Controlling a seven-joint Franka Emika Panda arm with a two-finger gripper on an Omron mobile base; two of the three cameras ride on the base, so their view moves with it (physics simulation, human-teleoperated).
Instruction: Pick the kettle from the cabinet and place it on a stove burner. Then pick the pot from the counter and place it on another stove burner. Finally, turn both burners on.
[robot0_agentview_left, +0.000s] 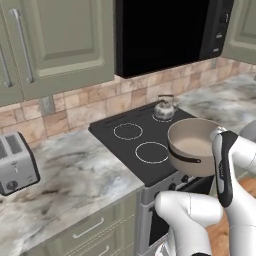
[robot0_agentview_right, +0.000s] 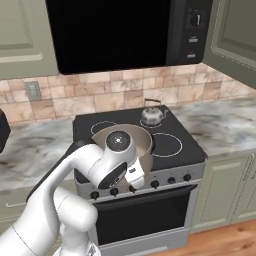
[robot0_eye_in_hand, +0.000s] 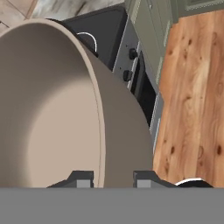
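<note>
Between the jaws, the pot (robot0_eye_in_hand: 52, 109) rim.

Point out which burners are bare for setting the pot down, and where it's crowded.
The two left rings, back and front, are bare, bordered by the marbled counter. The back right ring is taken by the kettle. The front right is crowded: the gripper holds the pot by its rim there.

Arm (robot0_agentview_right: 60, 195): glossy white rounded links, dark grey to black bands at the joints. One long black inlay strip runs down the forearm link. Wrist ends in a round white cap with a dark circular disc. Gripper (robot0_eye_in_hand: 113, 178): small dark grey fingertips.
</note>
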